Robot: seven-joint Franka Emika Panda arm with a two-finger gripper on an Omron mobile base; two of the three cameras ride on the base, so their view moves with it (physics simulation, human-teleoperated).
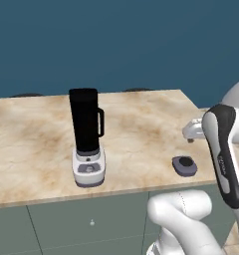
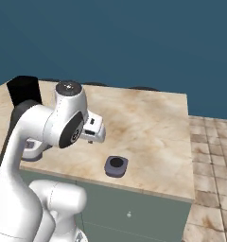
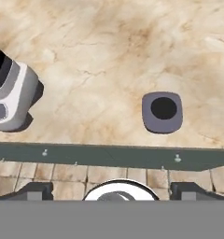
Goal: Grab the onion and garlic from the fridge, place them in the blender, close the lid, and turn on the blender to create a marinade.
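The blender stands on the marble counter, a black jar with a side handle on a white-grey base; its top is uncovered. In the right base view my arm hides most of the blender. The lid, a grey-lilac disc with a dark centre, lies flat near the counter's front edge, to the right of the blender. My gripper hangs open and empty above that front edge, a little short of the lid, with the blender base off to its left. The onion, the garlic and the fridge are out of view.
Grey-green cabinet fronts run below the counter edge. A tiled floor lies to the right of the counter's end. A dark blue wall backs the counter.
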